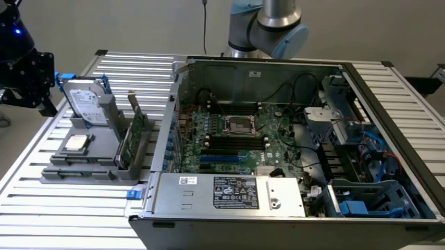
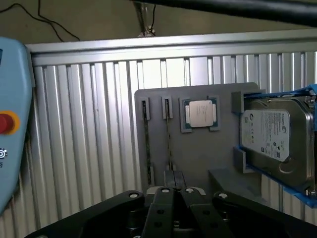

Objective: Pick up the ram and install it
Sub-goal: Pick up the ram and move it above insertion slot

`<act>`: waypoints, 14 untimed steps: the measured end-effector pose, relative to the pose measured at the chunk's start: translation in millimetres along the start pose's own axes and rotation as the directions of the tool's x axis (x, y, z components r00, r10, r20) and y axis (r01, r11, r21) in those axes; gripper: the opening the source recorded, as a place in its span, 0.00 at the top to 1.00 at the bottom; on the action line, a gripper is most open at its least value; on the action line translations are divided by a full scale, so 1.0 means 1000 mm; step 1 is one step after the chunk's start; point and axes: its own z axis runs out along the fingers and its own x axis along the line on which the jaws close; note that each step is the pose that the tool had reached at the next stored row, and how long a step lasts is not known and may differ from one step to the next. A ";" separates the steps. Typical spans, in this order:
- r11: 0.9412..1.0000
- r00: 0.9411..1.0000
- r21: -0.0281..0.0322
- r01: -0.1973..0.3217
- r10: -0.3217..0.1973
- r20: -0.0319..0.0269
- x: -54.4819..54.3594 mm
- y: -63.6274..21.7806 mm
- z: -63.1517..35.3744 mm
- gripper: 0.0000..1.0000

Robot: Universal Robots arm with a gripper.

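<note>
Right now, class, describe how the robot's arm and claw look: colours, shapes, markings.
The arm is a silver-grey tube with rounded joints capped in pale blue. In the wrist view the claw is matt black, built of angular linked bars studded with small silver screw heads.

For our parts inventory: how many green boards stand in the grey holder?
3, on edge: one board next to the CPU, another board just beyond it, and a larger one at the holder's side.
</note>
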 end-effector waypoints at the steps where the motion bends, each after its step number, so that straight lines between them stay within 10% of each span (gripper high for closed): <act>1: 1.000 1.000 0.000 0.018 -0.018 0.000 0.000 0.0000 0.0002 0.89; 8: 0.999 0.999 0.000 0.048 -0.048 -0.001 0.000 0.0000 0.0003 0.88; 14: 0.999 0.999 0.000 0.048 -0.048 0.000 0.000 0.0000 0.0019 0.64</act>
